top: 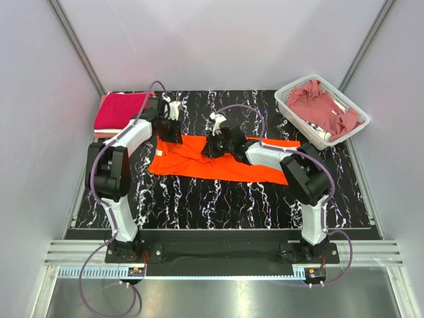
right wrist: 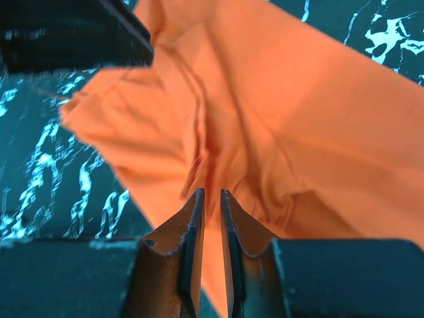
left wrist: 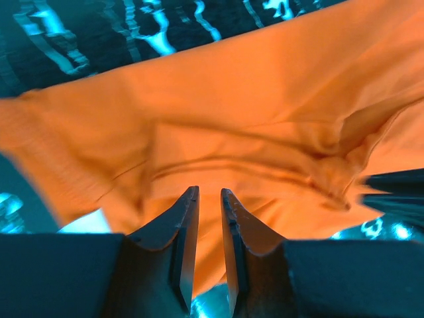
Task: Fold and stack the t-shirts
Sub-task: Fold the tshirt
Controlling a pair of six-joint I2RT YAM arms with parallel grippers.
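Note:
A bright orange t-shirt (top: 199, 165) lies partly folded and creased across the middle of the black marbled table. My left gripper (top: 171, 132) hovers over its back left edge. In the left wrist view that gripper (left wrist: 209, 192) is open by a narrow gap, with only the orange cloth (left wrist: 265, 99) below. My right gripper (top: 212, 147) is low over the shirt's middle. Its wrist view shows the gripper (right wrist: 212, 192) open a little above a ridge of the orange cloth (right wrist: 318, 119), nothing pinched. A folded crimson t-shirt (top: 119, 109) rests at the back left.
A white lattice basket (top: 311, 136) at the back right holds a crumpled dusty rose t-shirt (top: 321, 106). White walls close in the table on three sides. The two grippers are close together over the shirt.

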